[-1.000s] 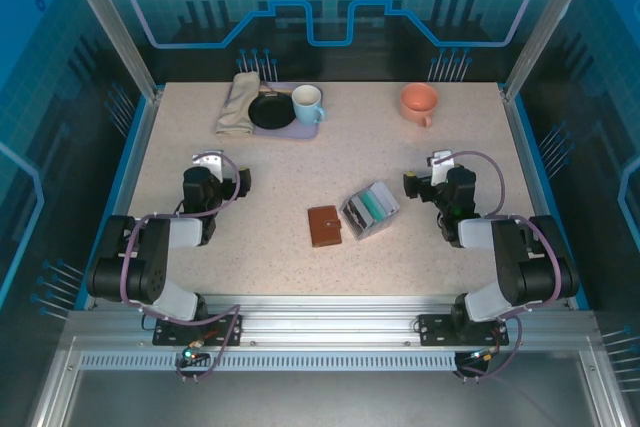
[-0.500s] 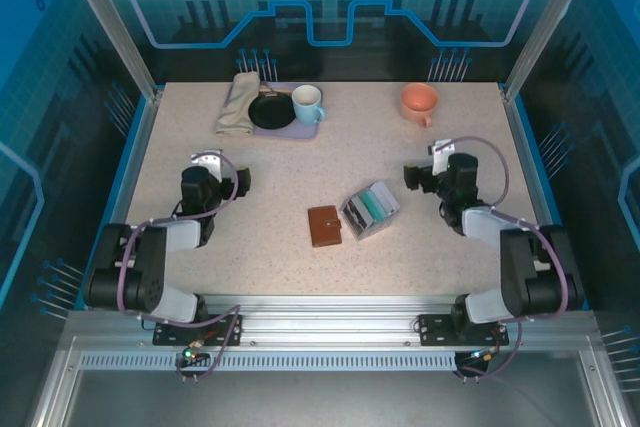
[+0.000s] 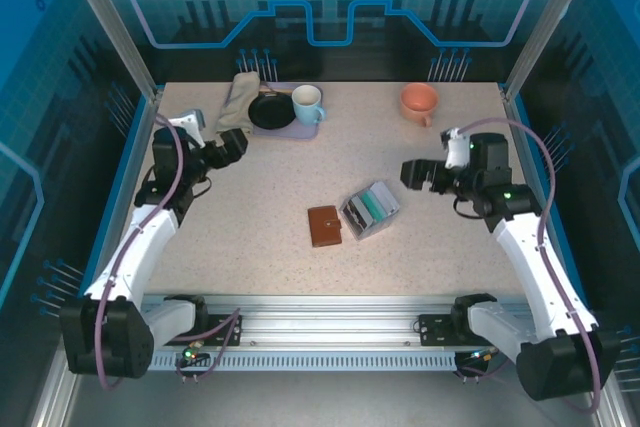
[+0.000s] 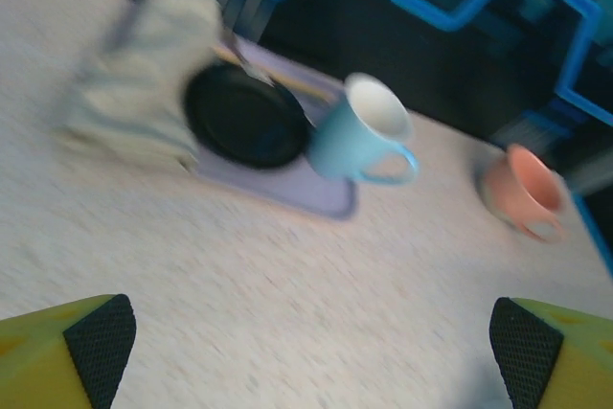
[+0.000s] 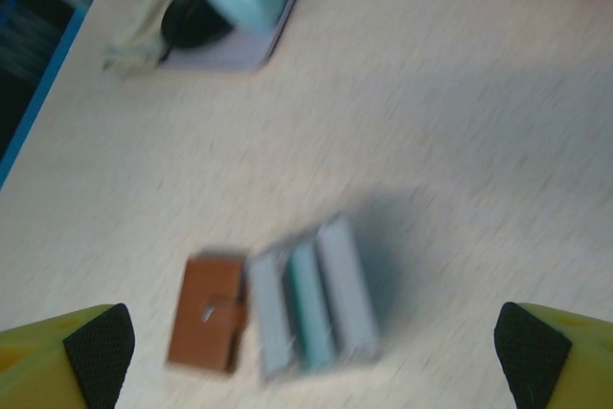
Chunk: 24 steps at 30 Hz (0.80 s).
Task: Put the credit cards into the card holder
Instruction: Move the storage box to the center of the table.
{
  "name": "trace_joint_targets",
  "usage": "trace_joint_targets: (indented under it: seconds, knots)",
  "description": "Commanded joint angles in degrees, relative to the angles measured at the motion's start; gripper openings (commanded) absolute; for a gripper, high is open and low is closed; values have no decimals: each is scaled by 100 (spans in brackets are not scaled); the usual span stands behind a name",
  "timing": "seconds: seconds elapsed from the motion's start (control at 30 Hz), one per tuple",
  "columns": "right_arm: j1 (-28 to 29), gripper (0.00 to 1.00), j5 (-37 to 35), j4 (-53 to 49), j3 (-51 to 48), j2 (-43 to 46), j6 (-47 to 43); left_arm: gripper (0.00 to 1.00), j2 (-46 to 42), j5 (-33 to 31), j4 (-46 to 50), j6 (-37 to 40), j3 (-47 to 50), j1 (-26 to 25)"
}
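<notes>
Speckled beige tabletop point(image 3: 250, 207) inside a blue-lit enclosure: the small brown leather card holder point(image 3: 324, 226) lies folded shut near the middle, just beside the open grey box-shaped tray point(image 3: 387, 215), possibly touching it. The thin plastic credit cards point(image 3: 368, 209), teal and pale grey, stand on edge in that tray; none is in the holder yet.

The right gripper point(image 3: 415, 175) hovers just right of the tray, its fingers spread wide with nothing between them, and its wrist camera looks down on the holder point(image 5: 206, 311) and the cards point(image 5: 308, 313). The left gripper point(image 3: 232, 147), equally wide apart and empty, hangs well off at the back left, near the folded beige cloth point(image 3: 237, 104), round black dish point(image 3: 270, 111) and light-blue mug point(image 3: 306, 103). A salmon-orange cup point(image 3: 419, 102) sits at the back right.

Both arms appear to be at the approach stage. The holder likely needs unsnapping and pinning flat first. After that, one card should be pinched by its top edge, lifted straight up and slid squarely into a slot.
</notes>
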State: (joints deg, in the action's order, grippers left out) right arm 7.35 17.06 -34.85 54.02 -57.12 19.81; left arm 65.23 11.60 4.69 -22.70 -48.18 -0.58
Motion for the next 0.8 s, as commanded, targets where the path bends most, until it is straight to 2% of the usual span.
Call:
trace_joint_targets:
  seconds: [0.0, 0.17, 0.3, 0.4, 0.53, 0.77]
  knots:
    - [392, 100, 445, -964, -456, 278, 720, 99, 375, 1253, 1251, -370, -140, -493]
    - [1527, 98, 584, -366, -1265, 376, 1372, 98, 794, 714, 1873, -278, -335, -1619]
    - [2422, 95, 407, 454, -1647, 2, 1964, 93, 1165, 643, 1894, -522, -272, -2086]
    - [2845, 95, -2, 748, -1614, -450, 2088, 91, 1335, 469, 1958, -589, -312, -2353]
    - [2886, 97, -189, 1276, -1543, -1048, 1967, 91, 1489, 221, 1916, -773, -290, -2511]
    - [2783, 99, -450, 1407, -713, -2326, 1713, 91, 1706, 103, 1970, -987, -340, -2550]
